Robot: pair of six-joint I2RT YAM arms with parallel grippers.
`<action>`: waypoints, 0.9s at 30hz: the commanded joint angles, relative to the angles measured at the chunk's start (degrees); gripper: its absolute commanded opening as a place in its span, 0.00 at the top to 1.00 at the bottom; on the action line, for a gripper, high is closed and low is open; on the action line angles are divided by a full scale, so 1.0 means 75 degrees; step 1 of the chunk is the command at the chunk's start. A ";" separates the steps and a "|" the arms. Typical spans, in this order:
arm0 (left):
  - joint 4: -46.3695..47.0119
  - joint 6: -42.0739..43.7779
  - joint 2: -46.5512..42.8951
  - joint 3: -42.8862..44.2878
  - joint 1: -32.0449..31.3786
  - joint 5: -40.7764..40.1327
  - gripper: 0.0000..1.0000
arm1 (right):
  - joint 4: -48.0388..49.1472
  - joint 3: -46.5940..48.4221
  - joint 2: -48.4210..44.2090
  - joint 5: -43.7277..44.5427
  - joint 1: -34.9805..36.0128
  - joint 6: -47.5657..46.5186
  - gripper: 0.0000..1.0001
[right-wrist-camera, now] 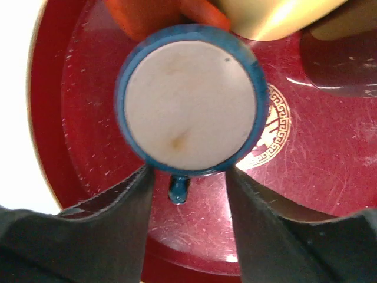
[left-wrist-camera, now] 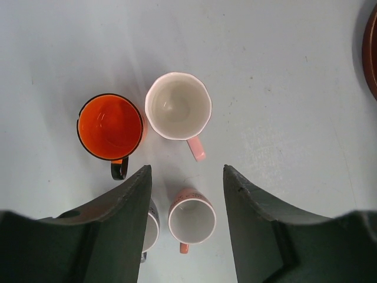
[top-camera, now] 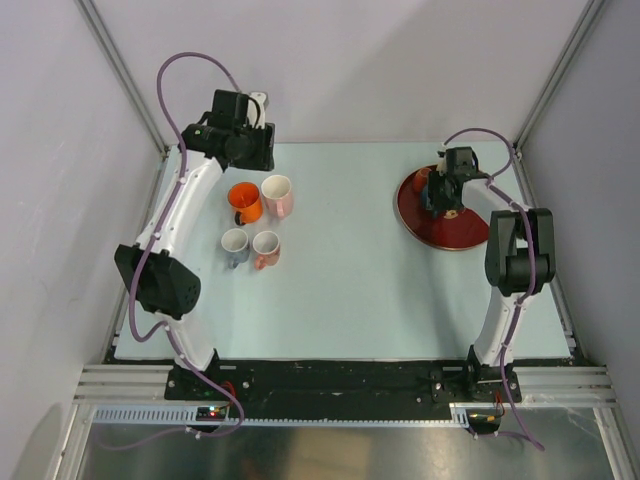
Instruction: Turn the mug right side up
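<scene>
Right hand (right-wrist-camera: 188, 175) hangs over an upside-down blue mug (right-wrist-camera: 189, 103) on the red plate (right-wrist-camera: 312, 171). Its fingers (right-wrist-camera: 118, 224) are half apart either side of the handle (right-wrist-camera: 178, 190); whether they grip, I cannot tell. Left hand (left-wrist-camera: 187, 171), half open and empty, hovers above four upright mugs (left-wrist-camera: 178, 106) on the counter (top-camera: 350, 290).

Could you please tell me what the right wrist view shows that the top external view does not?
Only the right wrist view shows the blue mug upside down, pale base up, handle toward the right gripper, and a gold emblem on the red plate. Only the top external view shows four upright mugs: orange mug, pink mug, bluish mug and salmon mug, with the left arm beside them. Both show the red plate and the right gripper.
</scene>
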 commanded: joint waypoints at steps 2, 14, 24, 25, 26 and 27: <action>0.0182 0.0428 -0.0538 -0.0092 -0.0004 -0.0131 0.43 | 0.0251 0.0537 0.0512 0.0454 0.0023 0.0129 0.55; 0.0189 0.0467 -0.0502 0.0059 -0.0045 -0.0247 0.42 | -0.0049 0.0964 0.0931 0.0977 0.0125 0.0389 0.91; 0.0187 0.0308 -0.0323 0.0421 0.0075 0.0899 0.43 | -0.0530 0.0432 -0.1122 -0.2449 -0.0003 0.0594 1.00; 0.0192 0.0266 -0.0281 0.0543 0.0127 0.1136 0.43 | -0.0526 0.0481 -0.1316 -0.2859 -0.0002 0.0644 1.00; 0.0195 0.0198 -0.0201 0.0645 0.0176 0.1349 0.42 | -0.0489 0.0524 -0.1530 -0.3251 0.0022 0.0680 1.00; 0.0196 0.0129 -0.0121 0.0819 0.0235 0.1636 0.42 | -0.0395 0.0580 -0.1690 -0.3623 0.0039 0.0740 1.00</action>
